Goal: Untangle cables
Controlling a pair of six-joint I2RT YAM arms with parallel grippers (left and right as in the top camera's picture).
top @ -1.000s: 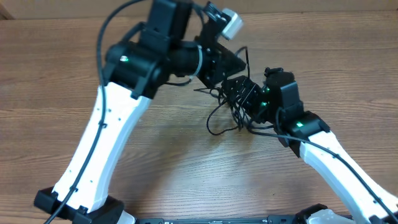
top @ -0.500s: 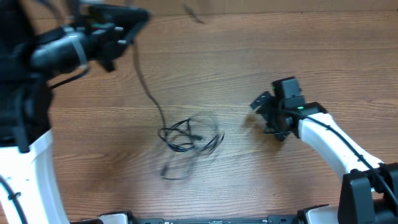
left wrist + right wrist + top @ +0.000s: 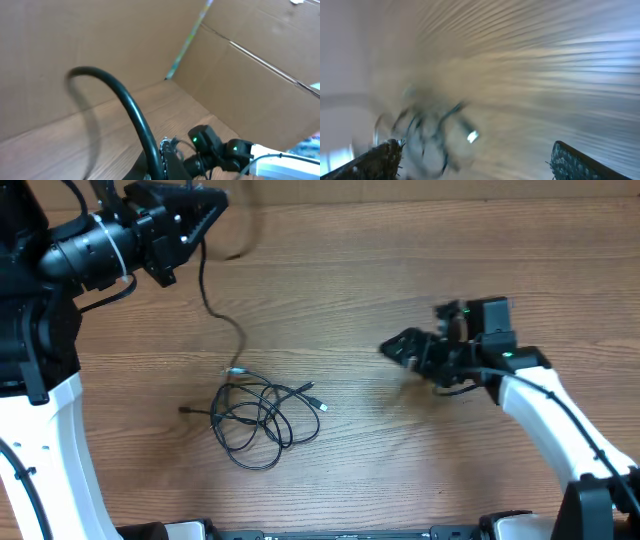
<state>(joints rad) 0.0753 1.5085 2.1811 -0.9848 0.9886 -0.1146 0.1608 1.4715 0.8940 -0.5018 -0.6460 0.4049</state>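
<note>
Left gripper (image 3: 205, 225) apparently clenched on one cable (image 3: 204, 290); right gripper (image 3: 392, 348) jaws released, empty. Raising the left may drag the whole bundle (image 3: 255, 420), tightening the knot.

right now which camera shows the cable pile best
Overhead: the cables lie in loose loops on the table, whole and sharp. The right wrist view shows them only as a motion-blurred smear. The left wrist view does not show the pile.
</note>
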